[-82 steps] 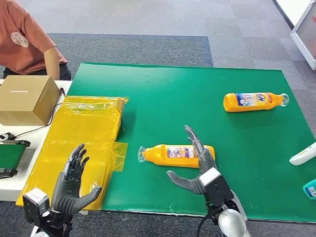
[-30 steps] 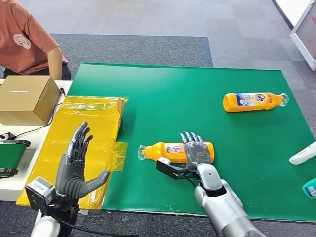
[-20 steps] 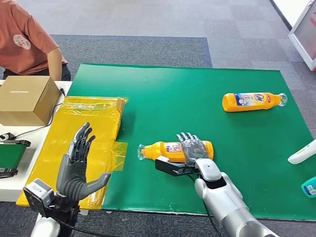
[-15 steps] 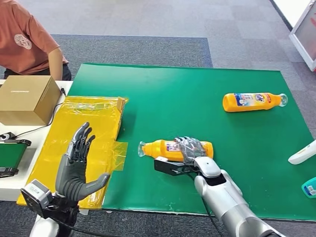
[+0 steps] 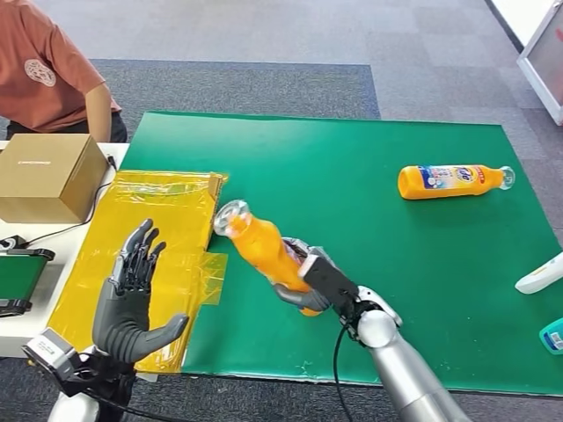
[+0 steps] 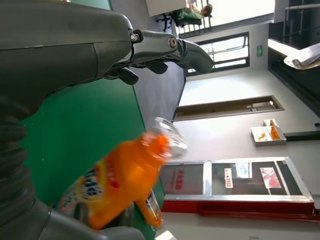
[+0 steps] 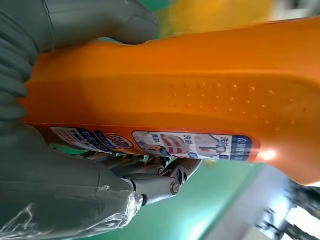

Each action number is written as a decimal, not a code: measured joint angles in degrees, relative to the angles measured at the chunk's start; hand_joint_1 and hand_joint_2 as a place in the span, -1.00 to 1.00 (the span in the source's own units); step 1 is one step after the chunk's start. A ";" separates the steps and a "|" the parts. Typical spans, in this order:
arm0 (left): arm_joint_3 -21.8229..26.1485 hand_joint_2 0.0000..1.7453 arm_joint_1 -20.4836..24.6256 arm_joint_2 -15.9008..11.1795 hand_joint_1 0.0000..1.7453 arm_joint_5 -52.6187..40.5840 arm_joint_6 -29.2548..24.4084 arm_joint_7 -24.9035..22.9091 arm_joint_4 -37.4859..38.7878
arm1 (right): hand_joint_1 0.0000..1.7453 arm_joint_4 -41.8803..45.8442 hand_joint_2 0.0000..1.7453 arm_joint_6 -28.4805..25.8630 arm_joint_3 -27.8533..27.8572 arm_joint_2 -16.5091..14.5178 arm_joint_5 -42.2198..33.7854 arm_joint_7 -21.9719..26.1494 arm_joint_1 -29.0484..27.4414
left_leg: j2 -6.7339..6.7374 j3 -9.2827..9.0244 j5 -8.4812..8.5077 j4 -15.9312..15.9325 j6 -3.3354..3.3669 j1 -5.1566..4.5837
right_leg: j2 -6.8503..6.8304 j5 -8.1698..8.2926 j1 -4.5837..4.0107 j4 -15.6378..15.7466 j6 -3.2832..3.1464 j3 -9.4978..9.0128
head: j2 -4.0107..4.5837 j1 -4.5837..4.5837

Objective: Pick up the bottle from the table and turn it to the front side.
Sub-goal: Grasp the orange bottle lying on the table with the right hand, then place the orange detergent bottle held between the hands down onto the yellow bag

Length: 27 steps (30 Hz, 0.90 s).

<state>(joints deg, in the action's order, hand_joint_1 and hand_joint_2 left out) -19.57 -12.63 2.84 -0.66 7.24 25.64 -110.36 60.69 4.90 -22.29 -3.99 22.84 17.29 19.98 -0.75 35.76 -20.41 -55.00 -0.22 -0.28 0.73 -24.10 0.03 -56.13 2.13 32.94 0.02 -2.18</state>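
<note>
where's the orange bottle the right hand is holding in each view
Head view: the held bottle is centre, lifted and tilted, clear cap toward the yellow plastic.
Left wrist view: bottle low centre, cap against the far wall.
Right wrist view: bottle spans the frame.
Shared landmark: the green mat.

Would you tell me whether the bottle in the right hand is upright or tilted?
Tilted. The right hand holds the bottle off the green mat, its clear cap up and toward the left hand.
</note>
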 joint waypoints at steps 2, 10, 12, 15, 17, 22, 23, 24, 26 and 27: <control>0.01 1.00 -0.02 -0.20 -1.00 0.23 -0.23 0.11 0.00 | 1.00 3.62 1.00 0.59 1.29 -0.01 -3.24 0.73 -1.75 | 0.00 0.01 -0.04 0.00 0.00 0.00 | 0.01 -0.03 0.00 0.00 -0.02 0.02 | 0.01 0.00; 0.01 1.00 -0.01 -0.59 -1.00 0.85 -0.98 0.22 0.02 | 1.00 10.04 1.00 1.20 3.24 -0.03 -7.03 1.99 -4.71 | 0.01 0.00 -0.05 0.00 0.00 0.00 | 0.01 -0.05 0.00 0.00 -0.03 0.03 | -0.01 -0.01; 0.03 1.00 0.03 -0.63 -1.00 1.84 -1.90 0.16 0.08 | 1.00 11.65 1.00 1.27 3.62 -0.22 -11.70 3.80 -5.54 | 0.01 0.01 -0.05 0.00 0.00 0.00 | 0.00 -0.06 0.00 0.00 -0.02 0.03 | -0.01 -0.01; 0.11 1.00 0.67 -0.69 -1.00 4.00 -2.29 -0.38 0.36 | 1.00 15.87 1.00 -0.78 3.84 -0.69 -15.07 5.50 -7.15 | 0.01 0.01 -0.05 0.00 0.00 0.00 | 0.00 -0.07 0.00 0.00 -0.04 0.03 | -0.01 -0.01; 0.11 1.00 1.53 -0.69 -1.00 5.15 -1.33 -1.52 0.85 | 1.00 18.61 1.00 -4.39 3.28 -0.92 -11.93 6.04 -8.09 | 0.01 0.01 -0.06 0.00 0.00 0.00 | 0.00 -0.08 0.00 0.00 -0.05 0.03 | -0.01 0.00; -1.18 1.00 4.35 -0.79 -1.00 5.70 3.36 -4.68 4.01 | 1.00 21.54 1.00 -14.16 -1.71 -1.31 1.27 6.59 -9.04 | 0.02 0.01 -0.06 0.00 -0.01 0.01 | 0.01 -0.09 0.00 0.00 -0.06 0.06 | -0.01 0.00; -1.82 1.00 5.05 -0.86 -1.00 5.70 4.27 -5.10 4.65 | 1.00 21.55 1.00 -15.64 -3.01 -1.40 3.17 6.81 -9.08 | 0.01 0.01 -0.06 0.00 -0.01 0.01 | 0.00 -0.09 -0.01 0.00 -0.06 0.06 | -0.01 0.00; -2.53 1.00 5.82 -0.96 -1.00 5.77 5.02 -5.58 5.20 | 1.00 21.52 1.00 -16.98 -4.22 -1.53 4.64 7.10 -9.11 | 0.01 0.01 -0.06 0.00 -0.01 0.01 | 0.00 -0.09 -0.01 0.00 -0.06 0.06 | -0.01 0.00; -4.00 1.00 7.50 -1.22 -1.00 6.36 6.31 -6.89 6.22 | 1.00 21.43 1.00 -19.55 -6.40 -1.82 6.87 7.69 -9.12 | 0.01 0.01 -0.06 0.00 -0.01 0.01 | 0.01 -0.09 -0.01 0.00 -0.06 0.05 | -0.02 0.00; -4.71 1.00 8.39 -1.37 -1.00 6.99 6.94 -7.55 6.68 | 1.00 21.37 1.00 -20.67 -7.39 -1.93 7.86 7.84 -9.12 | 0.01 0.01 -0.06 0.00 -0.01 0.01 | 0.01 -0.08 0.00 0.00 -0.05 0.05 | -0.02 0.01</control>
<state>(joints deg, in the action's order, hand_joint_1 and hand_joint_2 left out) -24.28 -4.24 1.46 6.33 14.18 18.09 -103.68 82.06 -15.77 -29.68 -5.92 30.69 25.14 10.87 -0.73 35.77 -20.47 -55.00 -0.22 -0.27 0.73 -24.18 0.03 -56.13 2.07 32.99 0.00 -2.17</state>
